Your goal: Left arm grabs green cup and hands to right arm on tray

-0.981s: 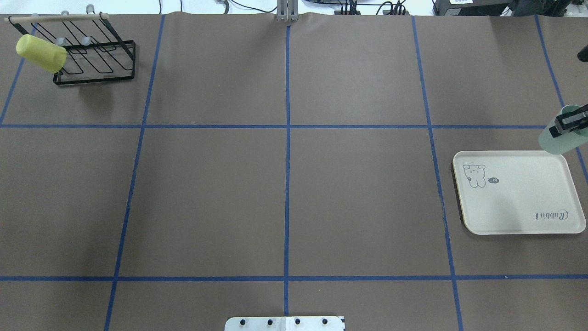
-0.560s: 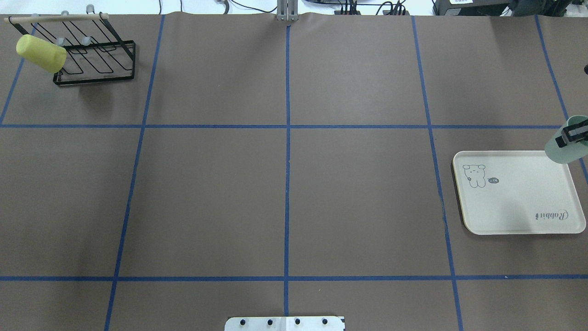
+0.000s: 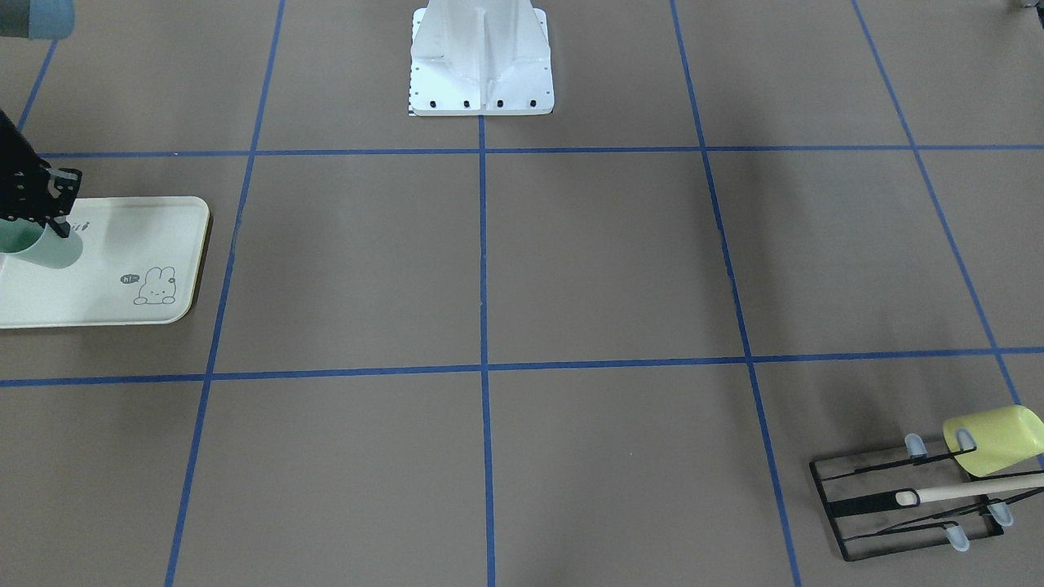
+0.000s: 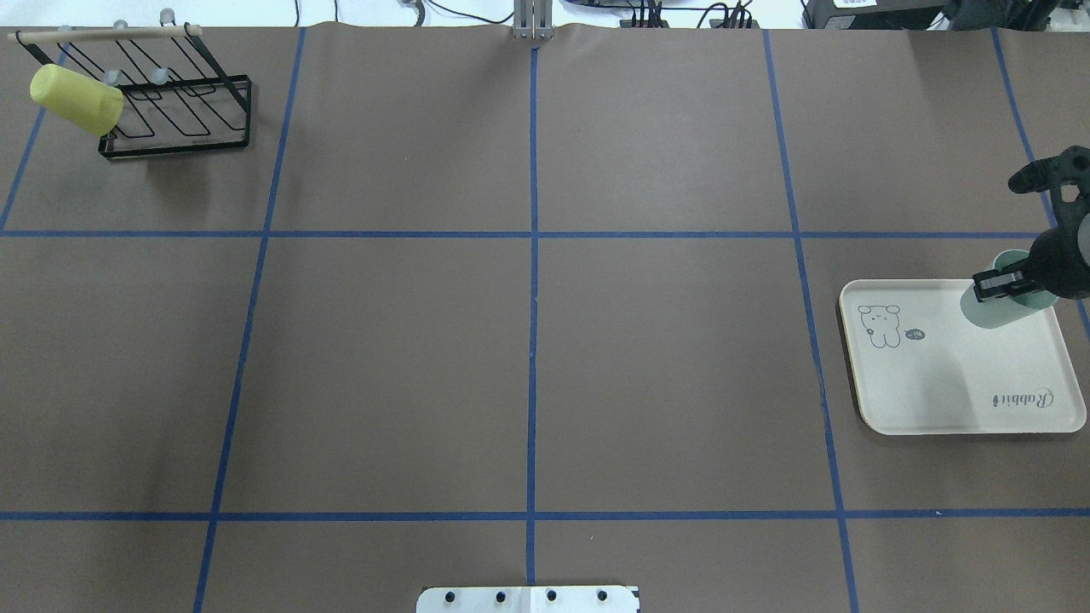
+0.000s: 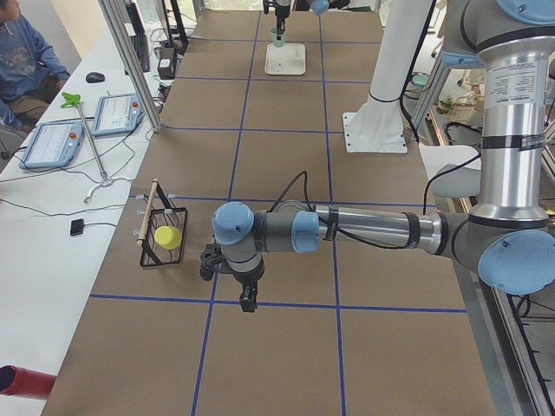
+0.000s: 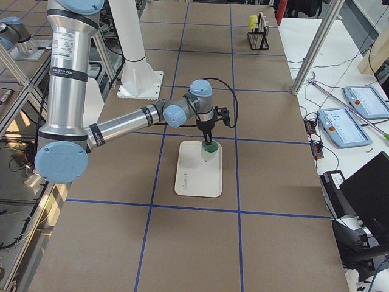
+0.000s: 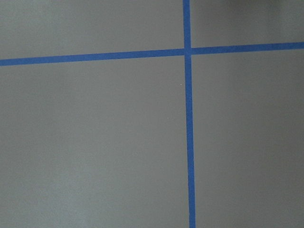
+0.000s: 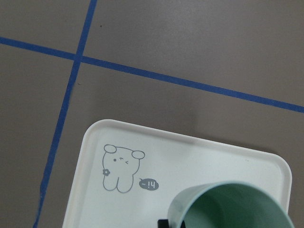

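Note:
My right gripper (image 4: 1003, 287) is shut on the pale mint-green cup (image 4: 988, 308) and holds it open end up over the far right part of the cream tray (image 4: 954, 383). I cannot tell if the cup touches the tray. The cup (image 3: 49, 249) and gripper (image 3: 45, 214) also show in the front view and in the exterior right view (image 6: 209, 152). The right wrist view shows the cup's rim (image 8: 228, 194) above the tray (image 8: 199, 156). My left gripper (image 5: 248, 302) hangs over bare table far from the tray; I cannot tell whether it is open or shut.
A brighter yellow-green cup (image 4: 75, 98) hangs on a black wire rack (image 4: 179, 119) at the far left corner. The robot's white base (image 3: 481, 65) stands at the near middle edge. Blue tape lines cross the brown table.
My right gripper, with the green cup in it, has moved from beyond the tray's far right corner inward and down over the tray.

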Robot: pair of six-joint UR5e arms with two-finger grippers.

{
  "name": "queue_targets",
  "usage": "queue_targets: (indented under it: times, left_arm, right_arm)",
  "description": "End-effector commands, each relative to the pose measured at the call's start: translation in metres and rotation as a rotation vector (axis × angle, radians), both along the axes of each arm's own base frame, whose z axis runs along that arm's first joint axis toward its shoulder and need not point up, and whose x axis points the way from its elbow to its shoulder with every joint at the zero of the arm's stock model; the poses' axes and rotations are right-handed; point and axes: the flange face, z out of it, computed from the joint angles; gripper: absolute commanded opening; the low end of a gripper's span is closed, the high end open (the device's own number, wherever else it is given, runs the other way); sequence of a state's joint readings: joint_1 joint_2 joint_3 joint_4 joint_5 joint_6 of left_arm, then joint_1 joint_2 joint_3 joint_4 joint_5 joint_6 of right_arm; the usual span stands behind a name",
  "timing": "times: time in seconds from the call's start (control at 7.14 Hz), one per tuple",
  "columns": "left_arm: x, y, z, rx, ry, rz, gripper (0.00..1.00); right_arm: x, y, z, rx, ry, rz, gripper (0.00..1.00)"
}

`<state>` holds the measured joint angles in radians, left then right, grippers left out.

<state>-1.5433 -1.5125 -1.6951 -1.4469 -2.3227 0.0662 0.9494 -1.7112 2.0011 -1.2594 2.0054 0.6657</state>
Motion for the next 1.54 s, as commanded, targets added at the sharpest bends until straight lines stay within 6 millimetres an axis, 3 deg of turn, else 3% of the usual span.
queue_targets:
  times: [0.0, 0.42, 0.7, 0.84, 0.98, 1.12, 1.4]
  left_arm:
    - [0.0, -0.001, -0.001, -0.001, 0.003, -0.002, 1.0]
    - [0.0, -0.002, -0.001, 0.003, 0.003, -0.006, 1.0]
    - [0.0, -0.002, -0.001, 0.002, 0.003, -0.006, 1.0]
    - [0.0, -0.002, -0.001, 0.002, 0.003, -0.006, 1.0]
    - [0.0, -0.002, -0.001, 0.0, 0.003, -0.006, 1.0]
    - [0.0, -0.001, 0.001, -0.001, 0.002, -0.006, 1.0]
    - [0.0, -0.001, 0.003, -0.004, 0.002, -0.006, 1.0]
  right_arm:
    - [-0.026, 0.009, 0.043, 0.03, -0.04, 0.046, 0.0]
    - [-0.039, 0.016, 0.053, 0.032, -0.006, 0.047, 0.0]
    - [-0.043, 0.018, 0.053, 0.033, -0.005, 0.04, 0.29]
    - [-0.044, 0.017, 0.053, 0.035, -0.005, 0.039, 0.53]
    - [-0.046, 0.017, 0.051, 0.046, -0.003, 0.035, 0.93]
    - [-0.046, 0.016, 0.049, 0.049, -0.006, 0.039, 0.99]
    - [-0.038, 0.013, 0.032, 0.043, -0.049, 0.023, 1.0]
